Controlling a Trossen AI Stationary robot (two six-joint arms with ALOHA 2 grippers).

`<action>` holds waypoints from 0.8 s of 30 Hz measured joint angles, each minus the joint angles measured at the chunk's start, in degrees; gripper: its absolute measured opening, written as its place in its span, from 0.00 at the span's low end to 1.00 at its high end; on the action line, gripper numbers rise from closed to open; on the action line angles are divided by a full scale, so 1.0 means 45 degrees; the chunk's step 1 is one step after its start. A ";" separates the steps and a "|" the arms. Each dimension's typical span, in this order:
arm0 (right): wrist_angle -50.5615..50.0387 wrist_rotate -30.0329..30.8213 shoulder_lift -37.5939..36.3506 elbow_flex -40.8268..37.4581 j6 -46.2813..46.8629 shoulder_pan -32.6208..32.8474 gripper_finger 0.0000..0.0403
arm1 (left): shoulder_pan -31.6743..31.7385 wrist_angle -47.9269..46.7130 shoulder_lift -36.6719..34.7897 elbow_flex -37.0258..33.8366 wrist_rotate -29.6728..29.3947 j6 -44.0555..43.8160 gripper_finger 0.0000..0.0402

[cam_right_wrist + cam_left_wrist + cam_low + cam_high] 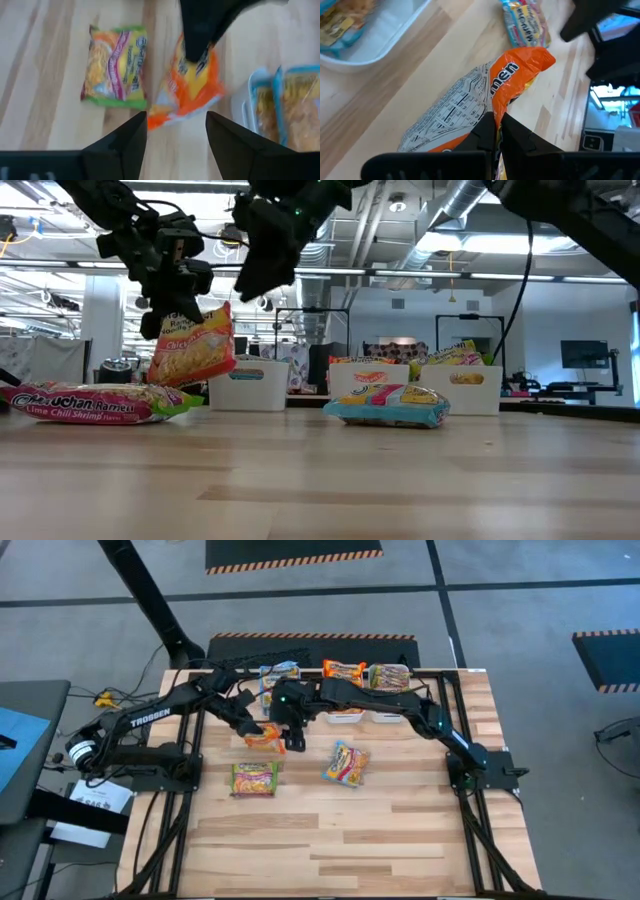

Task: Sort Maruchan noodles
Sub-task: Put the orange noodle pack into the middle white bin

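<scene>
My left gripper is shut on an orange Maruchan noodles packet, held up over the table's middle left. My right gripper hovers open just to the right of that packet and above it, touching nothing. A green packet lies flat on the table nearer the front. A blue-edged packet lies flat to the right. In the low view the orange packet hangs under my left gripper, with my right gripper higher up beside it. My left gripper pinches the orange packet by its upper edge between its two fingers, coming slanting down from the table's left. The packet hangs tilted below the fingers, its printed back toward the wrist camera. It looks lifted clear of the table.
Three white bins stand along the far edge: the left one holds blue-edged packets, the middle one orange ones, the right one green ones. The wood of the table's near half shows bare.
</scene>
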 joint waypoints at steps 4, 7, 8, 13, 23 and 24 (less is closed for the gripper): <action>-0.0036 -0.0321 0.0213 -0.0079 -0.0138 -0.0324 0.55 | -0.0005 0.0076 0.0000 0.0000 0.0423 0.0551 0.00; 0.0532 -0.0889 0.0264 -0.0017 -0.0123 -0.0505 0.55 | -0.0005 0.0263 0.0000 0.0000 0.0479 0.0734 0.00; 0.0567 -0.0924 0.0285 -0.0019 -0.0069 -0.0572 0.55 | -0.0005 0.0380 0.0000 0.0000 0.0527 0.0738 0.00; 0.0668 -0.1377 0.0442 -0.0045 0.0306 -0.0816 0.56 | -0.0047 0.0874 0.0000 0.0000 0.0831 0.0675 0.00; 0.0894 -0.2252 0.0510 -0.0050 0.1047 -0.0994 0.56 | -0.0503 0.2659 0.0000 0.0000 0.0849 0.0128 0.00; 0.0980 -0.2257 0.0510 -0.0050 0.1170 -0.0989 0.56 | -0.0585 0.2936 0.0000 0.0000 0.0845 0.0015 0.00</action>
